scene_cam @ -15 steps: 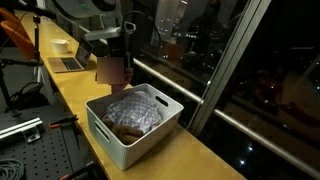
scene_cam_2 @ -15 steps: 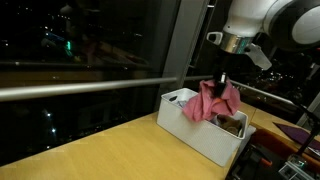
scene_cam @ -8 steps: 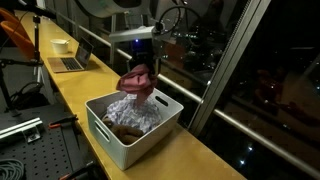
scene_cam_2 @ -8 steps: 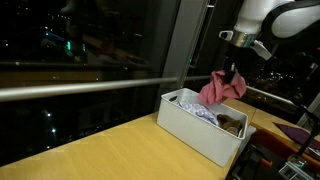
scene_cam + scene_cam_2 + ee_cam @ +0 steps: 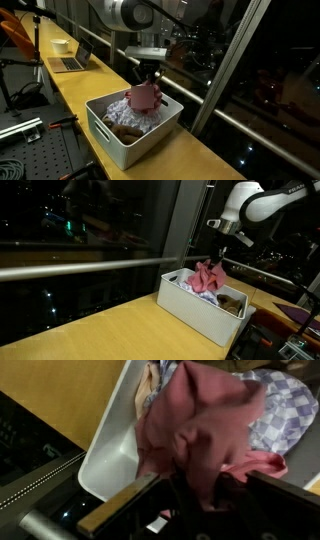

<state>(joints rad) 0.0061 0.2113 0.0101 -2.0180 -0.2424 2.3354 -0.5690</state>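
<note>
- Hovering above the white rectangular plastic bin [image 5: 112,146], your gripper [image 5: 150,76] points straight down over the bin's far half in an exterior view.
- The crumpled pink fabric cloth [image 5: 145,97] sits directly under it. Its top is bunched up towards the fingers, and its lower folds reach down into the bin.
- In the wrist view that pink cloth fills the space between the two dark fingers [image 5: 120,508]. I cannot tell whether they are pinching it or have slackened.
- A blue-and-white checked cloth [image 5: 278,410] lies beneath it, spread across the inside of the bin.
- A brown crumpled item [image 5: 233,305] lies at one end of the bin, just beside the checked cloth.
- The bin stands on the long light wooden counter [image 5: 75,92] that runs beside the dark window glass [image 5: 250,70].
- Far along the counter to the left, well apart from the bin, you have an open grey laptop [image 5: 70,62] and a small white cup [image 5: 61,45].
</note>
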